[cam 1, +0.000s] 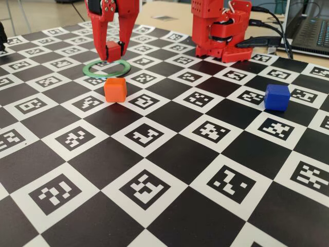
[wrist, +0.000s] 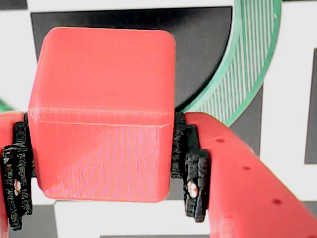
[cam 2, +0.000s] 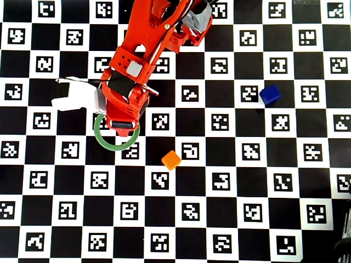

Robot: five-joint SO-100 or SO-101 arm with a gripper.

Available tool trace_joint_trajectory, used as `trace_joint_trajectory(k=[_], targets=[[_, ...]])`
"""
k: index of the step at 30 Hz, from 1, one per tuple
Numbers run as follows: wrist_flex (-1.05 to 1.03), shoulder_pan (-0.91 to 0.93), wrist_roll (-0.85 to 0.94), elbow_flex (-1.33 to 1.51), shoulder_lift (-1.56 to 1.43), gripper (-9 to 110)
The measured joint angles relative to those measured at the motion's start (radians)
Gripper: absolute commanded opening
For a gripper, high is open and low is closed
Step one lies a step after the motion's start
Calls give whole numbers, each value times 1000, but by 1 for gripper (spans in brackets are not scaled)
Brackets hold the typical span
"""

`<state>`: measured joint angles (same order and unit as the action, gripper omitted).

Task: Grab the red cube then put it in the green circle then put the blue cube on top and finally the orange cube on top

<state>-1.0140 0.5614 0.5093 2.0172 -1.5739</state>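
Observation:
My gripper point(cam 1: 114, 51) is shut on the red cube point(cam 1: 113, 51) and holds it low over the open centre of the green circle point(cam 1: 105, 75). In the wrist view the red cube point(wrist: 101, 109) fills the frame between the black pads point(wrist: 194, 173), with an arc of the green circle point(wrist: 242, 74) at upper right. From overhead the gripper point(cam 2: 124, 126) covers the cube and the green circle's point(cam 2: 117, 149) top. The orange cube point(cam 1: 115, 89) point(cam 2: 171, 159) sits just in front of the circle. The blue cube point(cam 1: 277, 96) point(cam 2: 270, 94) stands far right.
The arm's red base point(cam 1: 221, 31) stands at the back of the black-and-white marker board point(cam 1: 154, 170), with cables and a laptop point(cam 1: 311, 28) behind it on the right. A white part point(cam 2: 74, 96) juts out left of the arm in the overhead view.

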Motion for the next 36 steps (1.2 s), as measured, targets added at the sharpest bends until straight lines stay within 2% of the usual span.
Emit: trace_joint_trajectory(k=[28, 36], targets=[[74, 15, 18, -23, 77, 5], [74, 15, 37, -23, 77, 20]])
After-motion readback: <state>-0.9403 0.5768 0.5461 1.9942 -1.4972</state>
